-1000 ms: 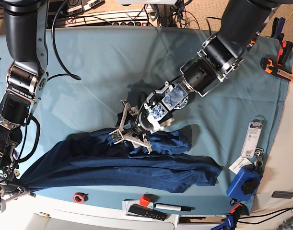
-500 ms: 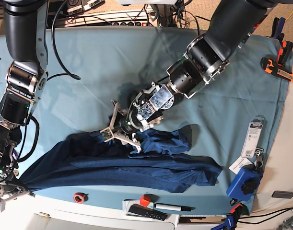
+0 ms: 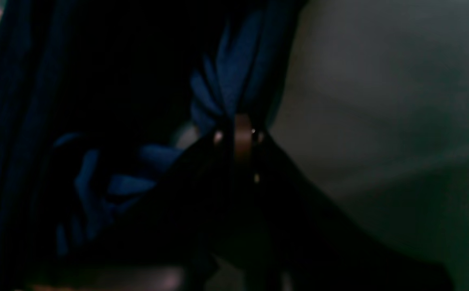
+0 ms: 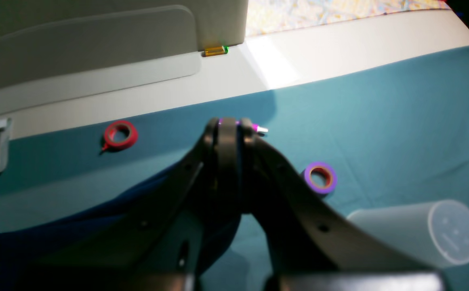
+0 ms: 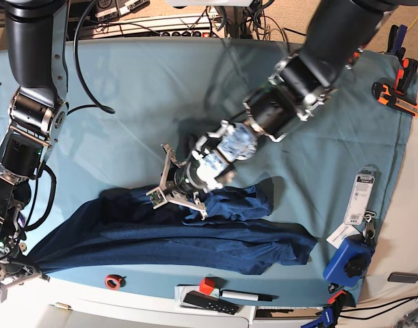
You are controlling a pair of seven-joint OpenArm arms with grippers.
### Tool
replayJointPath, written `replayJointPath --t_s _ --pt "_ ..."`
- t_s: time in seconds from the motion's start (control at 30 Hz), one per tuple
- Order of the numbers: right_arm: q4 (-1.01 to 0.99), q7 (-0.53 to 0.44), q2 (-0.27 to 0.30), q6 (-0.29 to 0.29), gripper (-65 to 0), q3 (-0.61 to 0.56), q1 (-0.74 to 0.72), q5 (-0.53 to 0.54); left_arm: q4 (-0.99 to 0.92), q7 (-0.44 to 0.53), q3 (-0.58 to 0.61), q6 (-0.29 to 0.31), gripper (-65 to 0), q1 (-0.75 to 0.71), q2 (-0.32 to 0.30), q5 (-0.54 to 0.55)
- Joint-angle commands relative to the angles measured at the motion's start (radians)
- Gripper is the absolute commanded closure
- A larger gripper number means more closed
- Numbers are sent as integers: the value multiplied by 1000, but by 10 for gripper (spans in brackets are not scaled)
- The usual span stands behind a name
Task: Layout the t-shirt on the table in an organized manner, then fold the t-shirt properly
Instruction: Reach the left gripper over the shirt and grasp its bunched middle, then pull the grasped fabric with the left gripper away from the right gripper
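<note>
The dark blue t-shirt (image 5: 195, 236) lies crumpled in a long band along the near side of the teal table (image 5: 140, 89). My left gripper (image 5: 174, 198) is down at the shirt's upper edge, near its middle. In the left wrist view this gripper (image 3: 240, 129) is shut, with a bunch of blue t-shirt (image 3: 226, 89) fabric pinched at its tips. At the shirt's far left end, my right gripper (image 5: 14, 272) sits at the table's corner. The right wrist view shows this gripper (image 4: 232, 125) shut, with the t-shirt (image 4: 76, 218) trailing from under it.
A red tape roll (image 5: 113, 281), a red cube (image 5: 207, 285), a black remote (image 5: 209, 302) and a marker (image 5: 246, 296) lie along the near edge. A blue tool (image 5: 349, 263) and a packaged item (image 5: 361, 195) sit at right, orange clamps (image 5: 397, 96) at far right. A purple tape roll (image 4: 320, 178) and a translucent cylinder (image 4: 428, 234) lie near the right gripper.
My left gripper has moved left along the shirt's upper edge and closed from half open onto the fabric. The right arm has not moved.
</note>
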State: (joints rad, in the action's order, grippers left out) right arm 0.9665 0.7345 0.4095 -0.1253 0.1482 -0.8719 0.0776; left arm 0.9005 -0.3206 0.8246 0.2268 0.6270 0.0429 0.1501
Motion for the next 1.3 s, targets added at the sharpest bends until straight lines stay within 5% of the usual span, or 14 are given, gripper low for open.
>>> replayJointPath --t_s 0.0,0.37,0.73,0.97,1.27 --pt "18 -35 15 3 0 2 -42 2 62 -2 -3 23 0 35 -3 29" --pt "18 -39 15 3 0 2 -42 0 367 -323 -3 465 0 32 -202 433" --pt "18 -23 17 3 0 2 -42 0 381 -885 -3 471 0 -76 -348 937" --pt "18 45 17 -2 0 2 -42 0 384 -1013 -3 471 0 -140 -410 1137" --pt "22 96 17 -61 0 2 19 19 472 -1076 -3 471 0 -196 -478 1136"
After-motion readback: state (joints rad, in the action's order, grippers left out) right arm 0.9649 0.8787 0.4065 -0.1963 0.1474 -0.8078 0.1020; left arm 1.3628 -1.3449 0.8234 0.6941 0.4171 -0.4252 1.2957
